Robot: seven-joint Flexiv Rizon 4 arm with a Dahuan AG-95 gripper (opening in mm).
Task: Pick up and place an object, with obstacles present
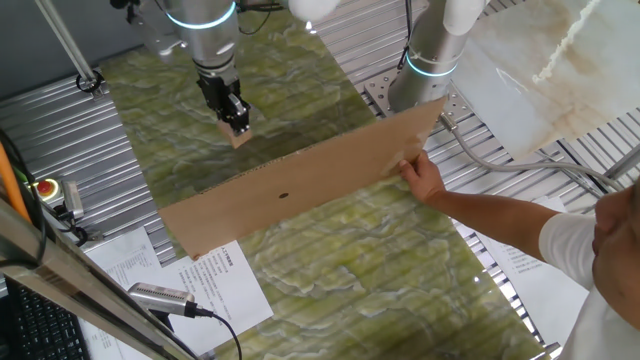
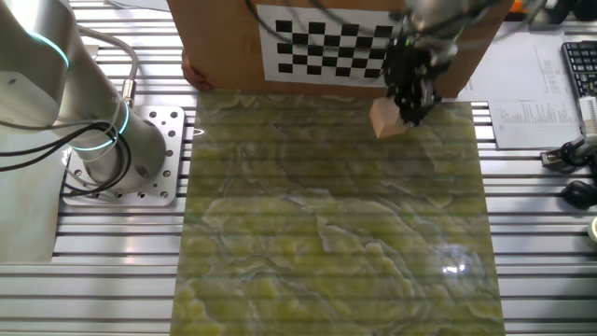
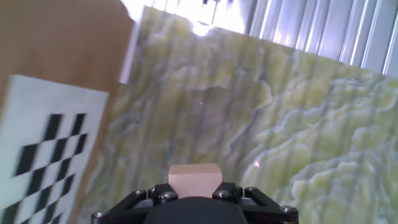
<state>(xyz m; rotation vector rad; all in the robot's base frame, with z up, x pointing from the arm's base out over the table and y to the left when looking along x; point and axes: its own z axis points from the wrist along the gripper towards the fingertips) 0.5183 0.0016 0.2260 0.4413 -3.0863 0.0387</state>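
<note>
My gripper (image 1: 236, 124) is shut on the small light-tan wooden cube (image 1: 240, 139) and holds it well above the green marbled mat. The cube also shows in the other fixed view (image 2: 387, 120) under the gripper (image 2: 410, 105), and in the hand view (image 3: 194, 178) between the dark fingers. The brown cardboard sheet (image 1: 300, 180) stands upright across the mat, held by a person's hand (image 1: 425, 180). It has a small dark hole (image 1: 283, 195). Its other face (image 2: 224, 47) carries a checkerboard print (image 2: 326, 51). I am on the far side of the sheet from the person.
The green marbled mat (image 1: 350, 260) lies on a ribbed metal table. A second robot base (image 1: 425, 75) stands beside the mat's right edge. White printed papers (image 1: 215, 285), a small camera and a red button (image 1: 45, 187) sit at the left edge. A keyboard (image 2: 580, 65) lies at the bottom left.
</note>
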